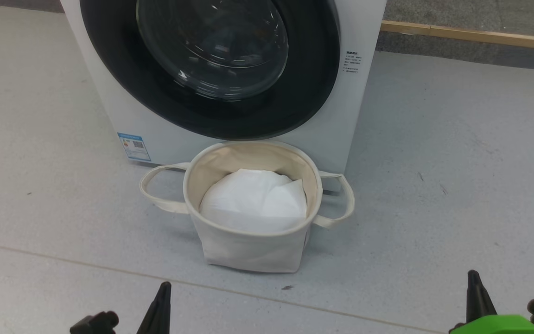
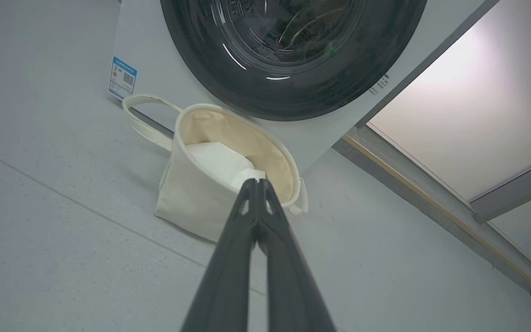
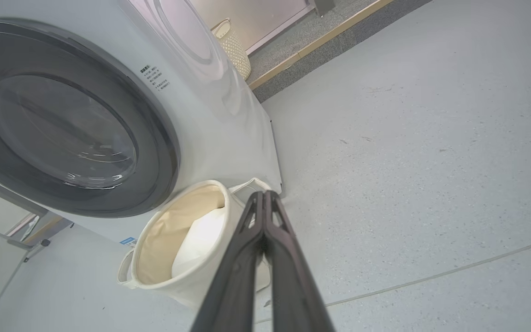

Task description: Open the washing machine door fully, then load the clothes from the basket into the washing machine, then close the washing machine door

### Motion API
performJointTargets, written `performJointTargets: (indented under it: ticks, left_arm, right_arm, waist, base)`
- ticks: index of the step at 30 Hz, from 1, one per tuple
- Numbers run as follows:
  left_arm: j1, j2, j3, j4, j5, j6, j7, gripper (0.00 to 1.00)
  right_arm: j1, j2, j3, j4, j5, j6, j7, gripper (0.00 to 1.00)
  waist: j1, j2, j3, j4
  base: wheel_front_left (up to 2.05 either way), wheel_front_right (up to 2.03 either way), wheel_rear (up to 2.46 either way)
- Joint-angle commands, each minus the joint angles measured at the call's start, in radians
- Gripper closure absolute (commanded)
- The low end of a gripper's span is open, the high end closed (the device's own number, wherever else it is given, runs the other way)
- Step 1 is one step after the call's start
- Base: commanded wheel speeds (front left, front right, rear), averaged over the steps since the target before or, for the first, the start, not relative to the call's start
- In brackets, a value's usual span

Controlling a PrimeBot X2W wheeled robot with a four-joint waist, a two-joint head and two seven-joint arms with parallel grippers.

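Head view is showing the washing machine door [image 1: 230, 51] sitting shut, its glossy black rim lying flush against the white front of the washing machine [image 1: 327, 130], with the basket [image 1: 248, 253] standing on the grey floor [image 1: 457, 185] just in front of it, directly under the door. Left gripper [image 1: 162, 301] and right gripper [image 1: 475, 290] are hanging low at the bottom edge, well apart from the basket. In each wrist view the 2 dark fingers [image 2: 228, 267] are pressing together tip to tip with nothing between them. Judging from this, loading and closing are still to come, so the step in hand is probably opening the door. The robot should be moving up to the door to open it. For that, it should be pulling with its fingertips on the black rim rather than on the bulging glass, while steering clear of the 2 loop handles [image 1: 143, 186] sticking out to either side. As for containers, the basket is holding the white clothes mounded in its bottom, with the cream lining standing bare above it. Behind the door glass the drum is looking dark, with mottled shapes in the left wrist view, but whether those are things inside or mere reflections I cannot tell
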Motion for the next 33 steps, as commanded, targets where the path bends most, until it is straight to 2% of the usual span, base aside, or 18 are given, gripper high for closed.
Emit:
performJointTargets:
  ticks: [1, 33]
  left_arm:
    - [-0.049, 0.011, 0.022, -0.036, -0.023, -0.002, 0.003, 1.0]
    - [-0.06, 0.017, 0.096, -0.08, -0.398, -0.004, 0.09, 1.0]
  right_arm:
    - [-0.055, -0.005, 0.0, -0.037, 0.023, 0.0, 0.005, 1.0]
    - [-0.091, -0.008, -0.009, -0.045, 0.373, 0.0, 0.099, 1.0]
  waist:
    - [-0.0001, 0.0, 0.0, -0.001]
    - [-0.0001, 0.0, 0.005, -0.036]
  base:
    - [0.0, 0.0, 0.0]
    - [0.0, 0.0, 0.0]
